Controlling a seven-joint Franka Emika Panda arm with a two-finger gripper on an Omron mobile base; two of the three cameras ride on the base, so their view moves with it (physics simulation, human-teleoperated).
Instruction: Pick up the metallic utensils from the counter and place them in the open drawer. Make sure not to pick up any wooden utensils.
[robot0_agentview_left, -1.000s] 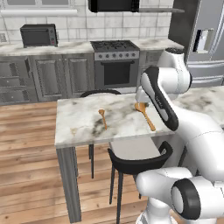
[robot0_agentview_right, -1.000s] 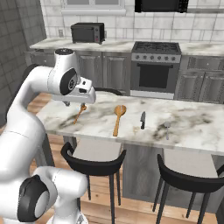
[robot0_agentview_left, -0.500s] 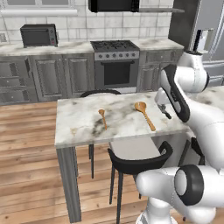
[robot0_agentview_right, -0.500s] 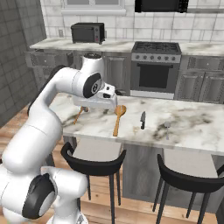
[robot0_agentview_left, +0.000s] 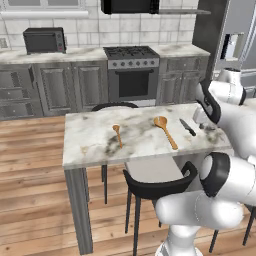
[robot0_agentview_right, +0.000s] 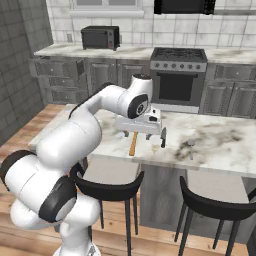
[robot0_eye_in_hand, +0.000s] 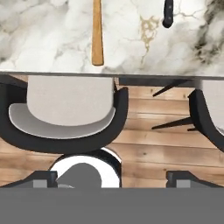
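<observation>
Marble counter (robot0_agentview_left: 95, 142) bears two wooden spoons (robot0_agentview_left: 166, 131) beside the knife (robot0_agentview_left: 187, 127); gripper (robot0_eye_in_hand: 112, 177) spread wide, empty.

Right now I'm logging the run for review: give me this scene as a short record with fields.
setting: simulated kitchen, marble counter with stools beneath
metal utensil: black-handled knife lying on the counter, right of the spoons
wooden utensils: small spoon and large spoon, both flat on the counter
gripper: open, above the counter's near edge, holding nothing
nearest to gripper: large spoon's handle end and the knife's handle
progress: knife not yet picked up
</observation>
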